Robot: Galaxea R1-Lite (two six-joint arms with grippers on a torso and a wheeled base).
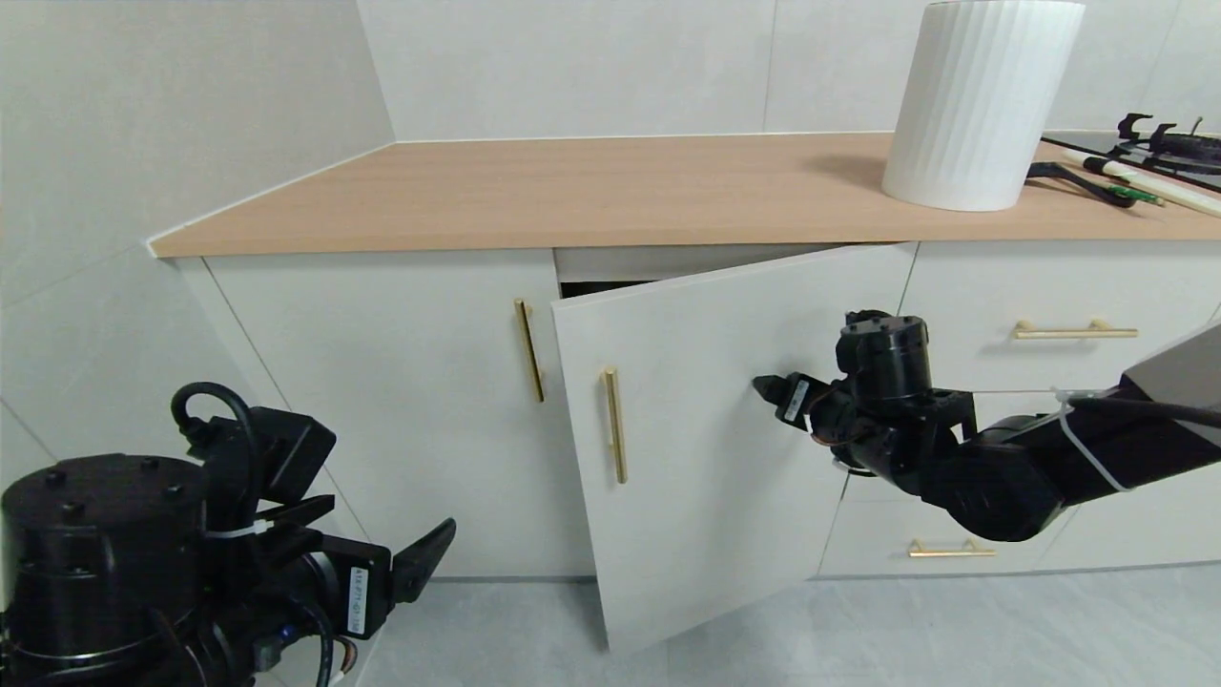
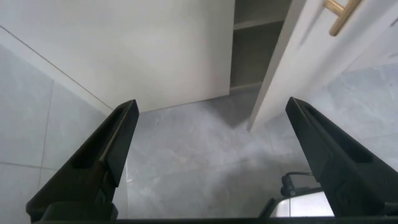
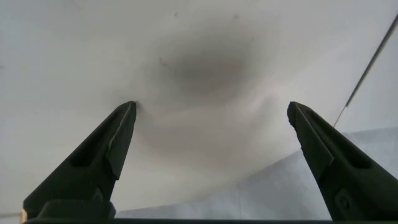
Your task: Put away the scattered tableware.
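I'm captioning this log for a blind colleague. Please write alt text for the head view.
A white cabinet door with a brass handle stands partly open under a wooden countertop, the open right claw close to its face. The open left claw sits low at left; a ribbed white cylinder stands on the countertop.

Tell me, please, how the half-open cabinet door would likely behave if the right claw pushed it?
The cabinet door looks rigid and hangs ajar, so it should swing rather than flex. Its front looks smooth, so the right claw may slide.

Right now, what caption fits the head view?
Open right end effector faces a half-open cabinet door under the wooden counter.
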